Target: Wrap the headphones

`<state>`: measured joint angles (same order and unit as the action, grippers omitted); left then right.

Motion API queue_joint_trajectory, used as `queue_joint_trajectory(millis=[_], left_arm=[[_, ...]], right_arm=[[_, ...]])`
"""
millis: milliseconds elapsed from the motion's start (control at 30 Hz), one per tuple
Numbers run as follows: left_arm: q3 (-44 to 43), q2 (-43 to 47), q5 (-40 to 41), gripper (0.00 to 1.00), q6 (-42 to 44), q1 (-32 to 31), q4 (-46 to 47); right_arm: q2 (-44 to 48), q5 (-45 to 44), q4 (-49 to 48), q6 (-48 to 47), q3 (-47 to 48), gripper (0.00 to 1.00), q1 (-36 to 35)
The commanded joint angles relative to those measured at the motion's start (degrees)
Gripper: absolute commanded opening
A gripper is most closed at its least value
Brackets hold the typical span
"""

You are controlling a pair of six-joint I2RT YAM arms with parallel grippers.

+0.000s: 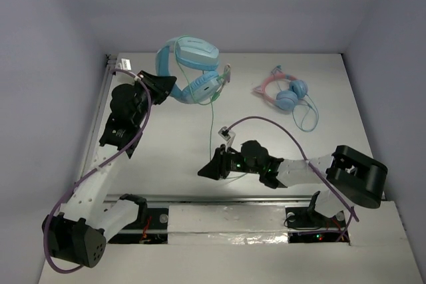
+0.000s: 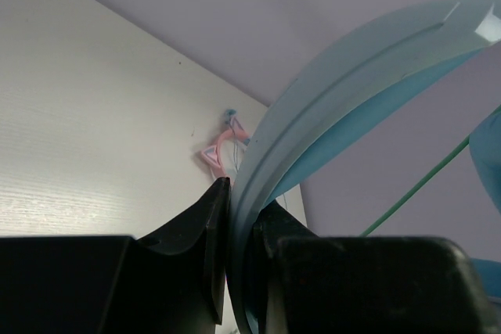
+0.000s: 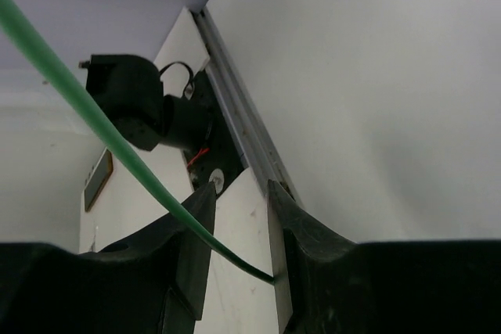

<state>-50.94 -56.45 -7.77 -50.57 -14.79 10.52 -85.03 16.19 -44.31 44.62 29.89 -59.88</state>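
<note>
The light-blue headphones [image 1: 194, 56] hang off the table at the back left, held by their wide headband [image 2: 352, 68]. My left gripper [image 1: 170, 91] is shut on that headband, which runs up between its jaws [image 2: 239, 224]. The thin green cable [image 1: 212, 124] drops from the cups toward the near edge; it also shows in the left wrist view [image 2: 423, 181]. My right gripper [image 1: 205, 171] is low near the table's front. In the right wrist view its jaws [image 3: 239, 224] stand apart, and the cable [image 3: 94, 119] passes between them, its end touching the right finger.
The smaller pair with a pink headband and round blue cups [image 1: 289, 94] lies at the back right; it also shows in the left wrist view [image 2: 223, 150]. A metal rail [image 1: 233, 199] runs along the near edge. Grey walls enclose the table. An arm base [image 3: 133, 103] shows past the right fingers.
</note>
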Motion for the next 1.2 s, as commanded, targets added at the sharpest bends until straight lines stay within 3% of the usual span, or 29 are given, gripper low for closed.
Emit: queue_joint_trajectory(millis=[0,367,533,600,833,1000,1167], left_arm=[[-0.04,0.9,5.39,0.0,-5.16,0.37,9.52],[4.18,-1.03,18.92,0.0,-5.52,0.37,12.5],[4.18,-1.91,25.86,0.0,-0.86,0.37,10.05],[4.97,-2.18,28.77,0.0,1.42,0.37,9.08],[15.49,0.54,40.89,0.0,5.56,-7.17,5.92],[20.08,3.09,43.8,0.0,7.23,-11.92,1.61],[24.04,5.9,42.93,0.0,7.85,-16.32,-2.52]], right_arm=[[-1.01,-1.07,-3.85,0.64,0.87,0.38,-1.82],[-2.24,-2.99,4.4,1.44,4.47,0.33,-9.2],[-2.94,-4.58,21.08,-0.85,11.93,0.05,-13.77],[-2.25,-6.07,29.85,-2.69,16.15,0.01,-16.14],[4.69,-11.16,54.66,-9.89,27.22,0.0,-18.61],[6.63,-20.18,72.49,-15.43,36.72,0.0,-18.61],[6.73,-30.68,79.9,-22.19,45.32,0.0,-18.61]])
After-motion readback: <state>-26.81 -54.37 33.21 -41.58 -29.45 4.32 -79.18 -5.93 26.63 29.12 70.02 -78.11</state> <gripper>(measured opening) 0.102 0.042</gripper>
